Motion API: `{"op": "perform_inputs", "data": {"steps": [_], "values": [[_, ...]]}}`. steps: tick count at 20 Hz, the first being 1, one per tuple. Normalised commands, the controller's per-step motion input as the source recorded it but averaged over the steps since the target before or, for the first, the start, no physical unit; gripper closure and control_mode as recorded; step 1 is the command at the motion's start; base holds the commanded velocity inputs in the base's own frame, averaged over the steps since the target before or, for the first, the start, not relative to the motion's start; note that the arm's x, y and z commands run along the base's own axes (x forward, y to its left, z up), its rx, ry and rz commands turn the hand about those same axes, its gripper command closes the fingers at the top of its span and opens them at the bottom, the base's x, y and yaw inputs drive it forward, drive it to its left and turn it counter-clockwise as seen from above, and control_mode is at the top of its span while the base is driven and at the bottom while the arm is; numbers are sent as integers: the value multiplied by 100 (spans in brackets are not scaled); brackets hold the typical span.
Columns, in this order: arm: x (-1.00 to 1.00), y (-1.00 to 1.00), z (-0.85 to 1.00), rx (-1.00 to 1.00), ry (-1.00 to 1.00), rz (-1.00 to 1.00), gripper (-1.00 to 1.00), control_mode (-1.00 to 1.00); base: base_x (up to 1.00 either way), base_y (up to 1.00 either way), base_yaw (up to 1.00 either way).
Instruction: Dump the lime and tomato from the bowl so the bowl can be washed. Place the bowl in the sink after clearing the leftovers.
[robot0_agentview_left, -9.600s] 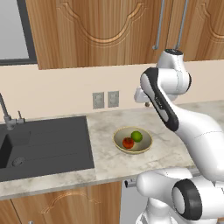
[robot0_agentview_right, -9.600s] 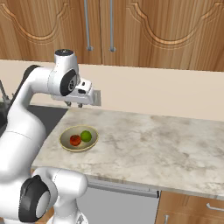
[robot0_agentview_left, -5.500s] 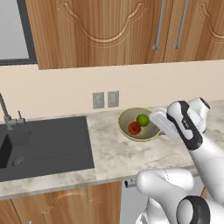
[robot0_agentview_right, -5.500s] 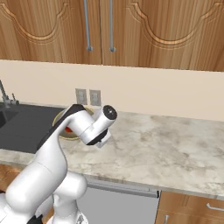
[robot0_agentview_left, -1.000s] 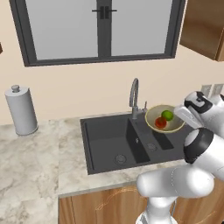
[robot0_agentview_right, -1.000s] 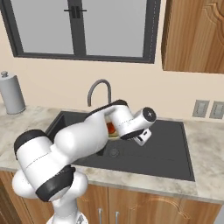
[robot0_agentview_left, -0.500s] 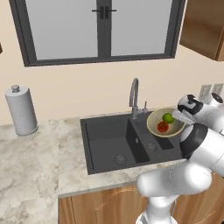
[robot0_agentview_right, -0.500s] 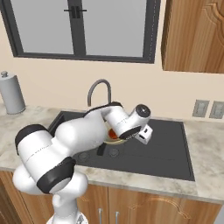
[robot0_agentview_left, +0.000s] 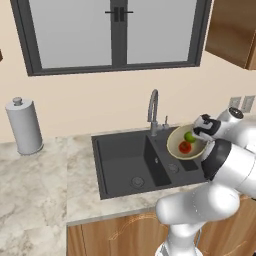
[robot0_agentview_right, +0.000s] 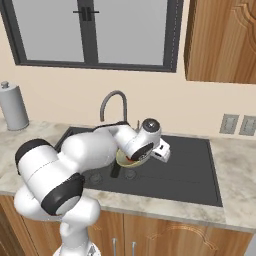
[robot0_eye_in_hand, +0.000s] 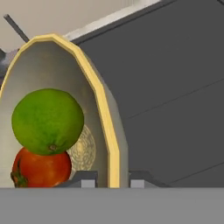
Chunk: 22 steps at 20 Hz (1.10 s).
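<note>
Closest to us in the hand view, the gripper (robot0_eye_in_hand: 112, 180) has its jaws pinched on the rim of the bowl (robot0_eye_in_hand: 48, 65), one finger inside the wall and one outside. We've got the bowl tipped up partway, so its yellowish rim runs like an arch across the frame. Inside it, the lime (robot0_eye_in_hand: 47, 121) sits right beside the tomato (robot0_eye_in_hand: 41, 169), the two touching, both resting against the lower inner wall. Behind the bowl we see the dark surface of the sink (robot0_eye_in_hand: 175, 87).

From the left base view, the gripper (robot0_agentview_left: 202, 131) holds the bowl (robot0_agentview_left: 177, 141) above the right part of the sink (robot0_agentview_left: 120, 160), tilted so its opening faces toward the camera. The lime (robot0_agentview_left: 189, 136) is just above the tomato (robot0_agentview_left: 184, 147), both still inside the bowl. The deep basin with its round drain lies to the left of the bowl, and the faucet (robot0_agentview_left: 153, 111) stands just behind it at the sink's back edge.

In the right base view the arm arcs over the sink (robot0_agentview_right: 190, 170) and mostly hides the bowl (robot0_agentview_right: 123, 160); we only catch a bit of tan rim with some red in it under the wrist.

Further back, a paper towel roll (robot0_agentview_left: 23, 125) stands on the marble counter (robot0_agentview_left: 35, 190) well to the left of the sink, and a window (robot0_agentview_left: 112, 32) sits in the wall above.
</note>
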Motion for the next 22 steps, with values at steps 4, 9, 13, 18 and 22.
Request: {"op": "perform_inputs", "data": {"steps": [4,9,13,18,22], "values": [[17,0,-6,-23,-1,-5,100,-100,0,0,0],[0,4,-23,-28,0,-4,100,-100,0,0,0],[0,5,-4,-15,0,0,100,-100,0,0,0],[0,12,-11,-17,2,0,100,-100,0,0,0],[1,6,0,-13,0,0,100,-100,0,0,0]]}}
